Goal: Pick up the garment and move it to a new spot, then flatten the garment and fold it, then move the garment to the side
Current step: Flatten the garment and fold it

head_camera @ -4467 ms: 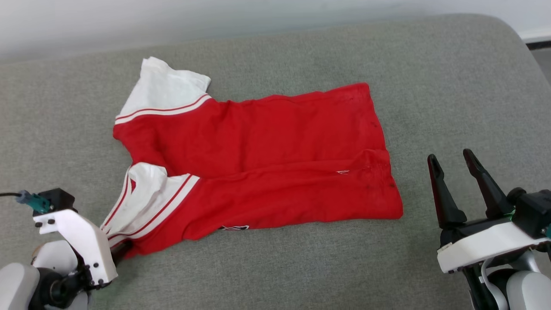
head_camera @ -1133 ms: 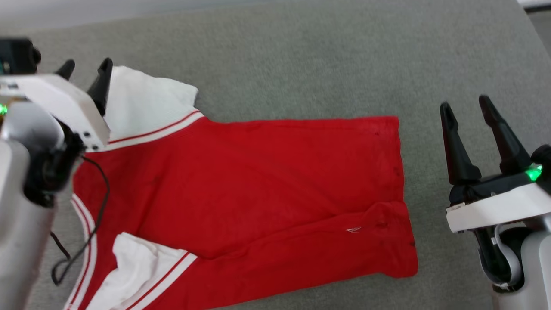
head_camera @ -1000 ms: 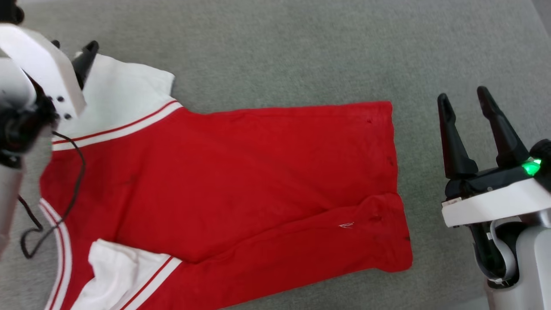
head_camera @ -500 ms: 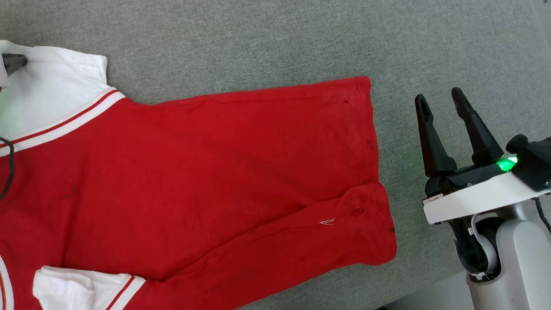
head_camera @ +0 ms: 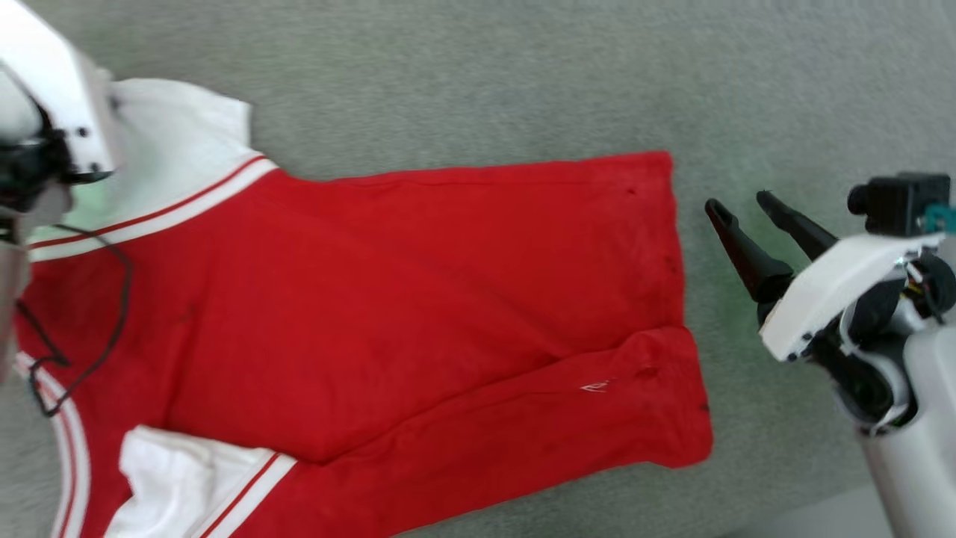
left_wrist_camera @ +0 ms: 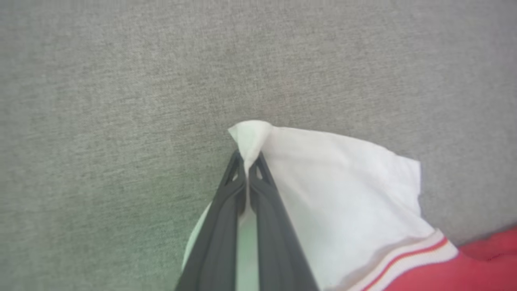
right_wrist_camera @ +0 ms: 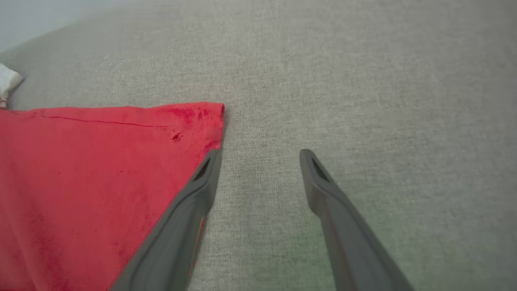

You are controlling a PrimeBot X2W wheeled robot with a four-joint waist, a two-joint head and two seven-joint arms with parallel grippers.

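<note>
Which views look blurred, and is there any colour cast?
Head view: motion-smeared throughout, green tint on the grey surface beside the right gripper. Left wrist view: soft, green glow on the sleeve by the left gripper. Right wrist view: sharpest, faint green low down.

Grey cloth-covered table top, stretching ahead of and beyond the right claw (head_camera: 736, 199). Bears a red shirt (head_camera: 418, 299) spread flat just left of that claw, hem beside its fingers. White sleeve (left_wrist_camera: 335, 182) lying right of the left claw (left_wrist_camera: 247, 159), corner nipped between its tips.
</note>
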